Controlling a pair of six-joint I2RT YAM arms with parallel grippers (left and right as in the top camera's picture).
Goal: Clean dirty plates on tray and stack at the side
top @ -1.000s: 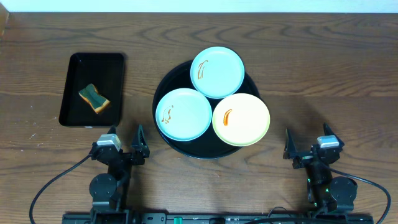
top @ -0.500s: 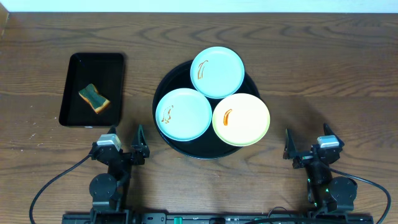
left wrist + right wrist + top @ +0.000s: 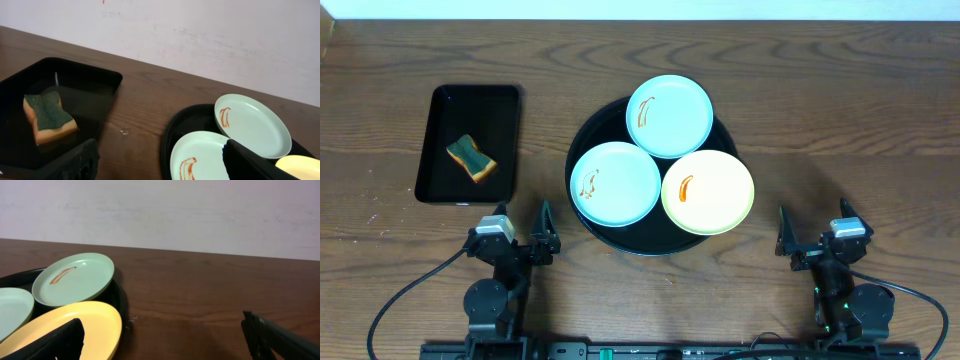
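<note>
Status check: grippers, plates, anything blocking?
Left gripper and right gripper open, empty. Mint plates and yellow plate on tray, all smeared. Sponge untouched in small tray. No obstruction seen.

The tray [image 3: 603, 125] lies mostly hidden under 3 dirty plates [image 3: 616, 184].

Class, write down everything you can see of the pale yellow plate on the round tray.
The pale yellow plate is small, round, shallow, low-rimmed and glossy like plastic. One short orange-brown smear marks it left of centre. It lies face up on the near right part of the round black tray, its right edge past the tray's rim, crowding the near mint plate and far mint plate; contact is unclear. No gripper touches it.
</note>
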